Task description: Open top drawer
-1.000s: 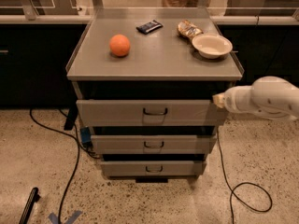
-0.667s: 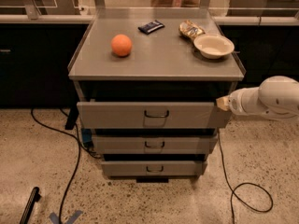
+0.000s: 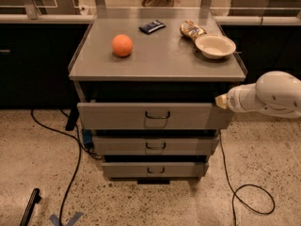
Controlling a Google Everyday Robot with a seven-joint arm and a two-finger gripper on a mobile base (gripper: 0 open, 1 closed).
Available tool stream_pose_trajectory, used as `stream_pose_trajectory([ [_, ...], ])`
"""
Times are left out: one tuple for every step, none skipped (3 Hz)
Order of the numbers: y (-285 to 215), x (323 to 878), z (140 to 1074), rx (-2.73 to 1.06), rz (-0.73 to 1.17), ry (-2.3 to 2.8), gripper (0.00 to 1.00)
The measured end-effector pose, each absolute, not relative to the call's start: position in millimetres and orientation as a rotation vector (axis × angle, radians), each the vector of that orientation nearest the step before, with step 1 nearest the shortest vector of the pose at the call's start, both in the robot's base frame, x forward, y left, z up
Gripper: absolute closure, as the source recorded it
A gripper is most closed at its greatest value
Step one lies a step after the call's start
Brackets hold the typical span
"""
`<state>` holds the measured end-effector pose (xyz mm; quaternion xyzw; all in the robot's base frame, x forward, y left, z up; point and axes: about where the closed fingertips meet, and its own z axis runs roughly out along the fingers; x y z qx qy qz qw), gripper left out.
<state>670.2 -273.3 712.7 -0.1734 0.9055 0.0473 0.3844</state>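
The top drawer (image 3: 117,116) is the widest grey front of the three, with a small dark wire handle (image 3: 157,115) at its centre. It stands pulled out a little, with a dark gap showing above it under the cabinet top. My white arm comes in from the right, and its gripper (image 3: 220,101) is at the drawer's upper right corner, touching or very close to the front's edge.
Two narrower grey drawers (image 3: 155,145) (image 3: 153,169) sit below. On the cabinet top (image 3: 160,60) lie an orange (image 3: 122,45), a dark packet (image 3: 152,26), a snack bag (image 3: 190,29) and a white bowl (image 3: 215,45). Cables (image 3: 70,173) run on the floor on both sides.
The top drawer front has come slightly further out toward the camera. The arm's end has stayed at its right corner, shifting only a little.
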Motion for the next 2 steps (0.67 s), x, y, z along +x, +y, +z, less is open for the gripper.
stream_pose_trajectory([
  [-262.1, 668.5, 732.2, -0.478, 0.109, 2.27, 1.0],
  [-256.9, 677.7, 724.9, -0.475, 0.107, 2.272, 1.0],
])
